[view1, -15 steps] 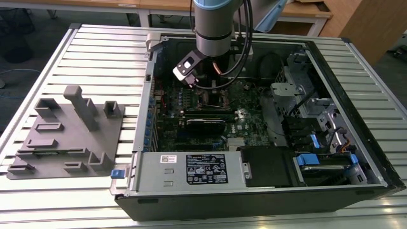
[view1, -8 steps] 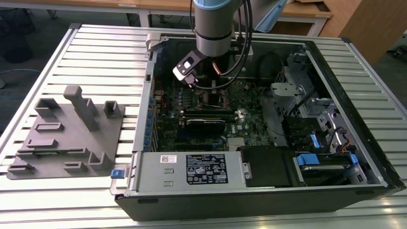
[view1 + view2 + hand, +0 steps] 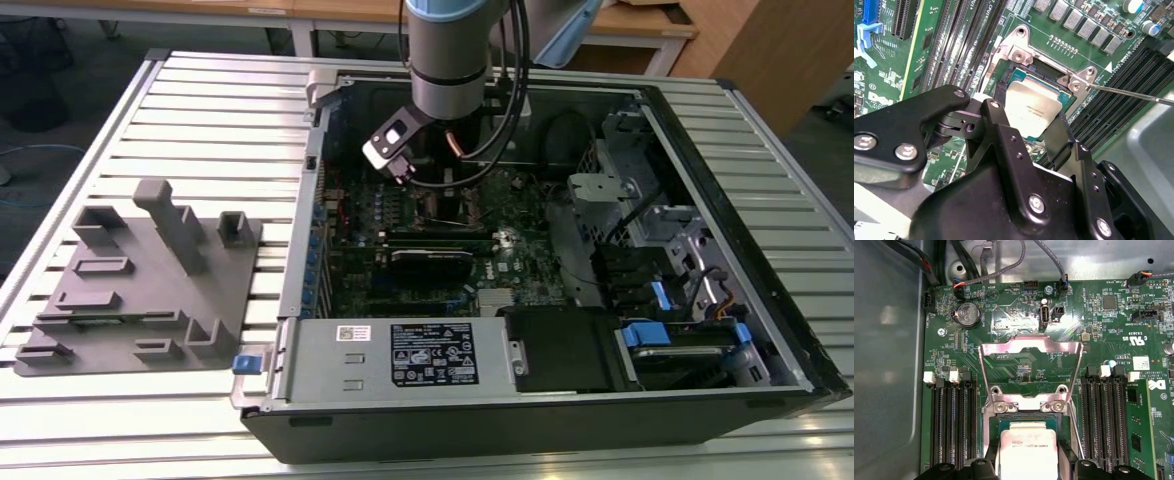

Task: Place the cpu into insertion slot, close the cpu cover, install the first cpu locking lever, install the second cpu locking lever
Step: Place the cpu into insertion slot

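Note:
The cpu, a small square chip with a dull silver top, sits between my gripper's black fingers, which are shut on its two sides. It hangs right over the insertion slot, a dark socket with a silvery rim; I cannot tell if it touches. In the first wrist view the cpu is over the insertion slot, and the cpu cover stands swung open beyond it. A thin locking lever sticks out sideways. In the exterior view my gripper is low inside the computer case.
Long black memory slots flank the socket on both sides. A coin battery and cables lie beyond the cover. The power supply and blue-tabbed drive bays fill the case front. A grey fixture lies on the exterior view's left.

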`<action>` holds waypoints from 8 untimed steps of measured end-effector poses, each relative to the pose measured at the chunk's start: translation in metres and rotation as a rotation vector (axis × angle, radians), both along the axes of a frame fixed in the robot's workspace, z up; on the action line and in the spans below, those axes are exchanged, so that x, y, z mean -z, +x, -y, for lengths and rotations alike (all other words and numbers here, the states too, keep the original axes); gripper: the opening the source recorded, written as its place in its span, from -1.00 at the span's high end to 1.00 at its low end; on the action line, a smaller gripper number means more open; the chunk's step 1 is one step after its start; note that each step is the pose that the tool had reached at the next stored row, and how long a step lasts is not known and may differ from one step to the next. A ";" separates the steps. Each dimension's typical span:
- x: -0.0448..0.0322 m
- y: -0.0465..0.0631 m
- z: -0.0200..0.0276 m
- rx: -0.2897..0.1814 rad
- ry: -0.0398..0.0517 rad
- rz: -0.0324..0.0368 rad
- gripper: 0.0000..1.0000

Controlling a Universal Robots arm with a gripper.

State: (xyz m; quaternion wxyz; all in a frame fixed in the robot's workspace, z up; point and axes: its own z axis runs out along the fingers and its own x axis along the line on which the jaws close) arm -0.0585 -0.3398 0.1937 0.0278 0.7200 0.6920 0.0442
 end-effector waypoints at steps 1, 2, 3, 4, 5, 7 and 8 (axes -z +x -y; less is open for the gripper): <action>0.0000 0.000 0.0000 0.000 0.0000 0.0000 -0.08; 0.0001 0.000 0.0000 0.000 0.0001 0.0001 -0.08; 0.0001 0.001 0.0000 0.000 0.0002 0.0002 -0.08; 0.0001 0.001 0.0000 0.000 0.0002 0.0002 -0.08; 0.0001 0.001 0.0000 0.000 0.0003 0.0002 -0.08; 0.0001 0.001 0.0000 0.000 0.0001 0.0001 -0.08; 0.0003 0.001 0.0001 0.000 0.0000 0.0000 -0.08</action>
